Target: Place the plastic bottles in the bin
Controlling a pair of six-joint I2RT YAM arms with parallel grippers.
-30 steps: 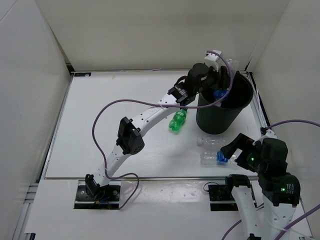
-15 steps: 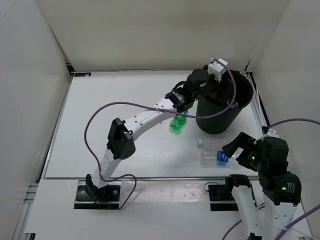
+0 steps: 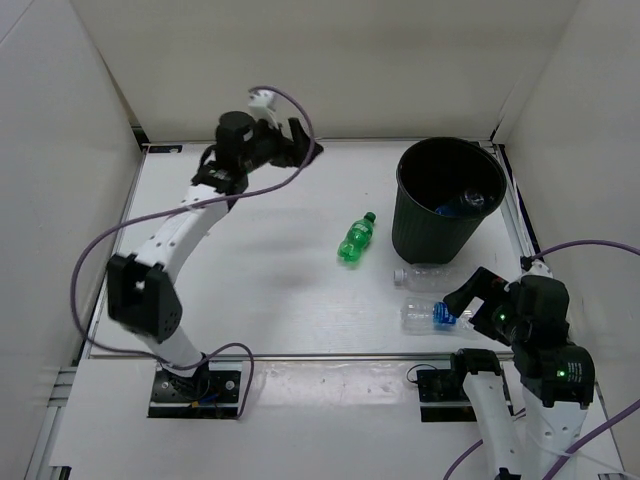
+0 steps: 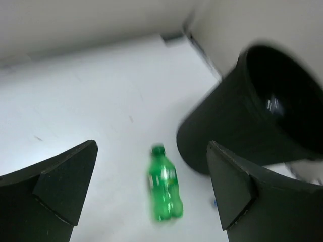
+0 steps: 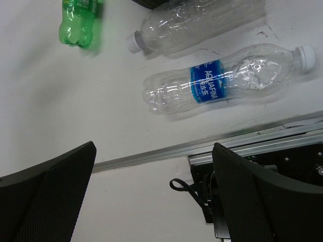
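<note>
- left pincer [image 3: 303,145]: wide open, empty
- right pincer [image 5: 154,151]: wide open, empty, above blue-labelled bottle [image 5: 222,85]
- green bottle [image 3: 355,240], plain clear bottle [image 3: 430,275]: lying on counter [image 3: 250,280] by bin [image 3: 440,240]
- another bottle [image 3: 468,199] inside bin

Top external: fixed, high behind both arm bases, facing down and forward. Wide and distant, with the whole desk [image 3: 250,290] in frame.
Left wrist: rides behind the left tool [image 3: 300,142], high over the desk's far edge, angled down toward the right. Blurred.
Right wrist: behind the right tool [image 3: 468,292], low and close at the desk's near-right edge.
Shared: green bottle [image 3: 355,240] in all three; black bin [image 3: 430,235] in top and left wrist; Aquafina bottle [image 5: 207,83] in top and right wrist.
</note>
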